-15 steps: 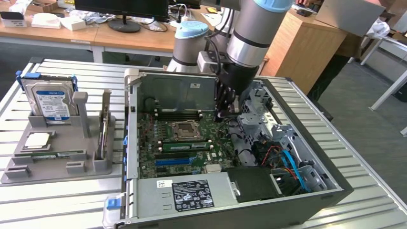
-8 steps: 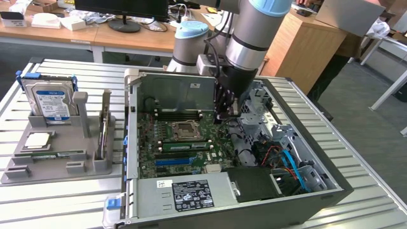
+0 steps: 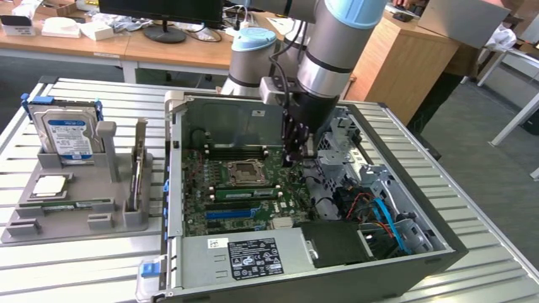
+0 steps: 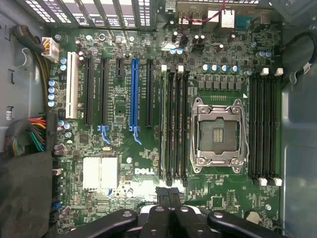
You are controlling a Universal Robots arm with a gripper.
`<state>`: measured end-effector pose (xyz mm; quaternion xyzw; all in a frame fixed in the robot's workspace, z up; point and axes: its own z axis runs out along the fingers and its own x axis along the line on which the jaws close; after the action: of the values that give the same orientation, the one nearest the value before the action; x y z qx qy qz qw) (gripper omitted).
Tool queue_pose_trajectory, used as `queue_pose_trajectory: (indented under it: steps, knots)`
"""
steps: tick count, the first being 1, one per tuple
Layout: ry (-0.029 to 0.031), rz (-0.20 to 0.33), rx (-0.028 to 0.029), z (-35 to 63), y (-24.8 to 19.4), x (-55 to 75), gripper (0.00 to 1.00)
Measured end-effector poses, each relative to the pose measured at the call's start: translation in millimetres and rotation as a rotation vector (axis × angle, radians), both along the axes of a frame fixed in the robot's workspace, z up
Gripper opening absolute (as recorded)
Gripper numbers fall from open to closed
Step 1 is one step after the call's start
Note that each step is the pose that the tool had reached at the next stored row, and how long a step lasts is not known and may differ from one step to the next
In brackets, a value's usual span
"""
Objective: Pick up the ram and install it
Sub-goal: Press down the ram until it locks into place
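Slatted table (image 3: 76,265); one open computer case (image 3: 438,252), one closed tool (image 4: 169,196), empty

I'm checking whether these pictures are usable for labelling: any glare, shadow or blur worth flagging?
Exterior view: even room light, the arm shadows the motherboard under the gripper; table slats bright. Wrist view: glare washes out the silver heatsink; shut gripper close and dark.

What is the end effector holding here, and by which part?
Nothing. The end effector is shut and empty, above the motherboard inside the case; one ram stick already sits in a slot.
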<state>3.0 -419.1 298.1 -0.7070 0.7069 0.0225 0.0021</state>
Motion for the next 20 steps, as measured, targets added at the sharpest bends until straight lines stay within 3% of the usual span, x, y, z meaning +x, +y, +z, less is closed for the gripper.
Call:
queue_pose_trajectory:
  steps: [20]
  knots:
    - [0.0,0.0,0.0,-23.4,0.0,0.0,0.1]
